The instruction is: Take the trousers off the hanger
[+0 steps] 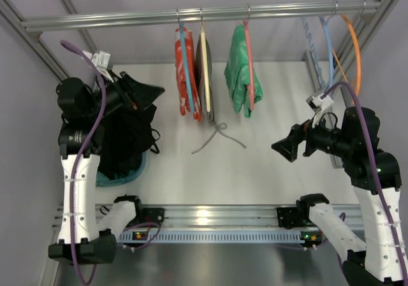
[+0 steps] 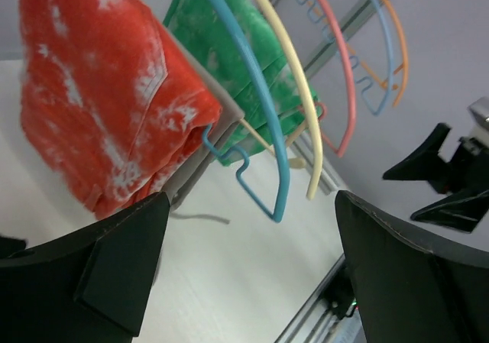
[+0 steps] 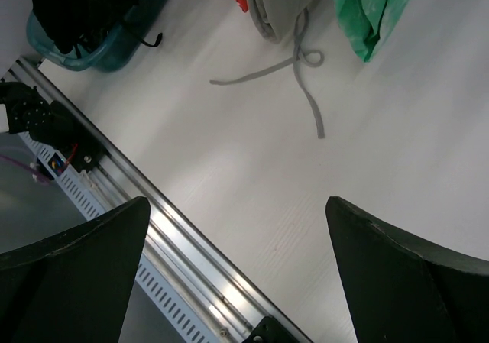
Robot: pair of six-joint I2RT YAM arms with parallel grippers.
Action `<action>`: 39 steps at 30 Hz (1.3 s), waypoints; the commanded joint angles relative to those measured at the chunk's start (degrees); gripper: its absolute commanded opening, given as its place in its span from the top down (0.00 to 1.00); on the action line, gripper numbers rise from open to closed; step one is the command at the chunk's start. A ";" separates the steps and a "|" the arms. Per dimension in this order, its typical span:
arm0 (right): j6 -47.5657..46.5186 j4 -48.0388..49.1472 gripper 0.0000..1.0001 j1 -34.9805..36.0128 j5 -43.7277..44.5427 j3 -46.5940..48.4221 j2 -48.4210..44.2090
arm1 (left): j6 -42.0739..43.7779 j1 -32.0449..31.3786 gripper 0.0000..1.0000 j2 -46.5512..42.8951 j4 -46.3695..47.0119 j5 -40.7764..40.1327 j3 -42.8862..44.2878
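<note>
White tabletop (image 1: 255,171) under an aluminium rail (image 1: 127,20) running along the far side; several hangers hooked on the rail.

The trousers (image 1: 194,88) hang left of centre, draped on the hanger (image 2: 267,98); just right of them is the grey garment (image 1: 209,88) on a cream hanger (image 2: 296,60), its drawstrings (image 1: 218,137) trailing onto the table; further right, the green garment (image 1: 239,76).

Left gripper (image 2: 250,196): fingers wide apart, holding nothing; near the trousers on their left, not touching.

Right gripper (image 3: 238,202): likewise spread and empty; well apart on the right, over bare table.

Judgement:
- The fabric is probably light, soft and floppy; it will sag and bunch when pulled.
- The hanger is thin and looks free to swing on the rail; a one-sided tug would likely drag it along.
- Best hold is the lower hanging edge of the doubled cloth, pinching both layers, clear of the grey garment; the second claw steadies the hanger.
</note>
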 commanded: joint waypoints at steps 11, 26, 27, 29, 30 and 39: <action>-0.36 3.21 0.01 0.80 0.79 2.71 2.58 | -26.85 -16.29 0.11 6.18 42.16 -7.25 -11.80; -0.01 3.39 0.01 -0.25 0.88 2.80 3.02 | -35.28 -24.29 0.27 13.83 54.98 -9.71 -14.62; -0.01 3.48 0.00 -0.25 0.96 2.71 2.84 | -36.00 -24.47 0.29 13.83 55.35 -9.80 -14.36; -0.01 3.39 0.00 -0.25 1.05 2.80 2.76 | -37.67 -24.56 0.36 13.75 56.05 -10.33 -13.92; -0.10 3.39 0.01 -0.34 0.97 2.88 2.84 | -37.94 -24.56 0.38 13.48 56.23 -10.33 -13.39; -0.19 3.30 0.01 -0.25 0.88 3.50 3.28 | -40.14 -24.47 0.59 13.39 56.14 -11.29 -6.36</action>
